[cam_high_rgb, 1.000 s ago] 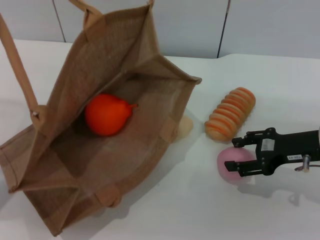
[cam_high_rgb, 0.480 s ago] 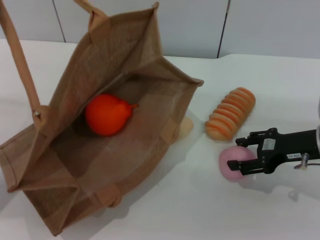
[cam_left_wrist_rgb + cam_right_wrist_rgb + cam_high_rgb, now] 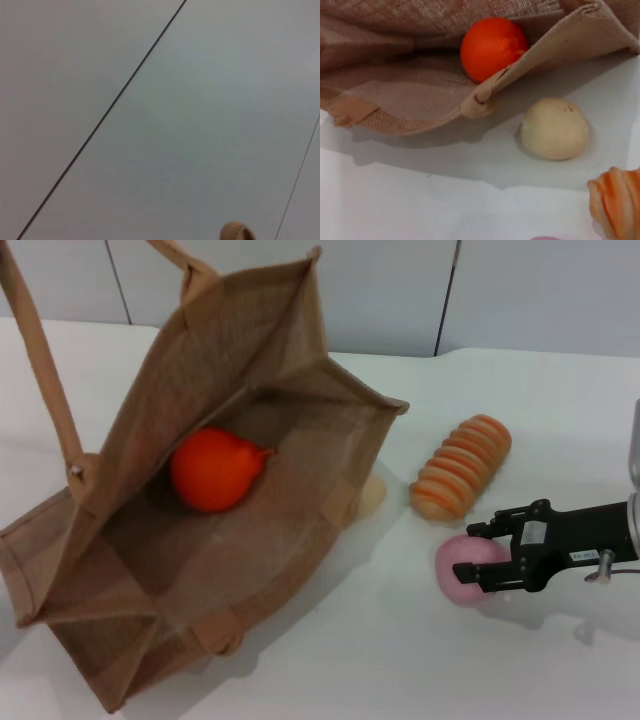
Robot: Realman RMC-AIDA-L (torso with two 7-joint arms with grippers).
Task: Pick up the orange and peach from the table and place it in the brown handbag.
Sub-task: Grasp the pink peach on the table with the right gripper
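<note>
head view: my right gripper (image 3: 487, 553) is closing around the peach (image 3: 466, 569); i'd lift straight, clear the bag (image 3: 120, 570) rim, drop beside the orange (image 3: 212, 470)

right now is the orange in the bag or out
In. The orange lies inside the open brown handbag; the right wrist view shows it behind the bag's rim.

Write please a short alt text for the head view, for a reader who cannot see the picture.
The right end effector reaches in from the right, its fingers on either side of the peach on the white table. To the left, the brown handbag lies open with the orange already inside. A striped ridged roll lies just behind the peach.
</note>
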